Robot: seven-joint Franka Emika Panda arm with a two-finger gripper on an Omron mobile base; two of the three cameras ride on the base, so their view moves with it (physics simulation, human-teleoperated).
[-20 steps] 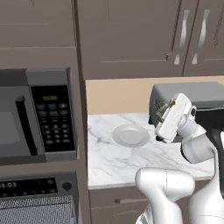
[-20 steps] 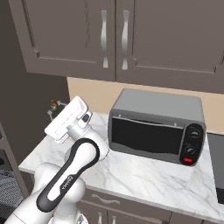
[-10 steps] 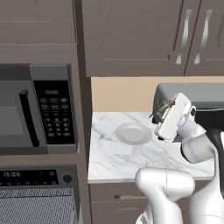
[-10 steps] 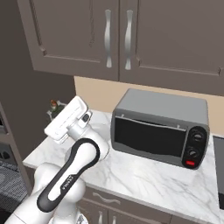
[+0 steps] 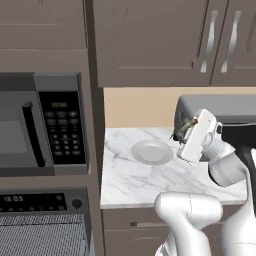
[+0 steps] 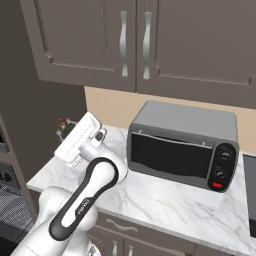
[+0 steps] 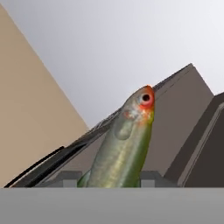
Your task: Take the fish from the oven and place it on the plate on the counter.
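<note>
Gripper (image 5: 181, 129): raised above the counter (image 5: 130, 175), tilted upward, jaws closed on the fish (image 7: 124, 151). In the hand view the fish stands between the two finger tips, head up, red patch around the eye, olive-green body running down between the pads. In the left base view the fish (image 5: 182, 128) shows as a small dark sliver at the gripper's tip, clear of the counter surface and not touching the plate (image 5: 151, 152).

Plate: lies flat on the counter, below and to the left of the gripper as the left base view shows it, near but apart from it. Nothing lies on it.

Counter: white marble with grey veins, over grey-brown cabinet fronts. In the right base view the gripper (image 6: 64, 126) hangs over the counter's left end (image 6: 165, 197), just beside the toaster oven (image 6: 182, 145).

Toaster oven: silver, door shut, stands on the counter behind the gripper and to the right of the plate.

Left of the counter, in the left base view: a microwave (image 5: 42, 125) with a keypad, door shut, set in a tall dark column; under it the oven (image 5: 42, 220), showing its control strip with display and a mesh rack below.

Wall cabinets (image 6: 135, 42) hang above the counter, doors shut.
</note>
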